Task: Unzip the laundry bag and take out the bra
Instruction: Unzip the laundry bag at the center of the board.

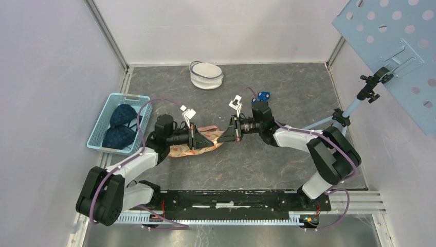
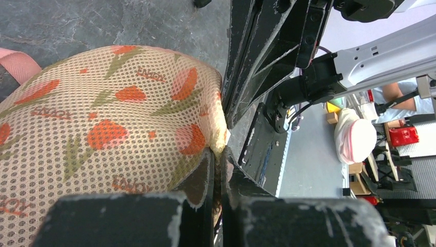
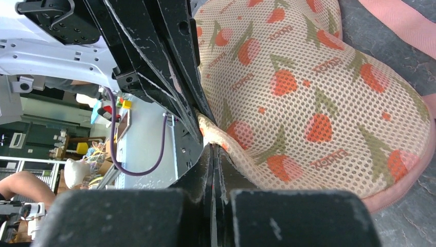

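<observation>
The laundry bag (image 1: 184,152) is a peach mesh pouch with orange flower prints and a pink strap, lying mid-table between the two arms. It bulges large in the left wrist view (image 2: 103,118) and the right wrist view (image 3: 308,92). My left gripper (image 1: 208,140) (image 2: 220,154) is shut on a pinch of the bag's rim. My right gripper (image 1: 222,136) (image 3: 211,149) faces it tip to tip and is shut on the same rim right beside it. The bra is in the blue basket.
A blue basket (image 1: 100,128) holding the dark blue patterned bra stands at the left wall. A white mesh pouch (image 1: 206,74) sits at the back centre. A small blue object (image 1: 264,95) lies behind the right wrist. A perforated blue panel (image 1: 396,51) on a stand overhangs the right side.
</observation>
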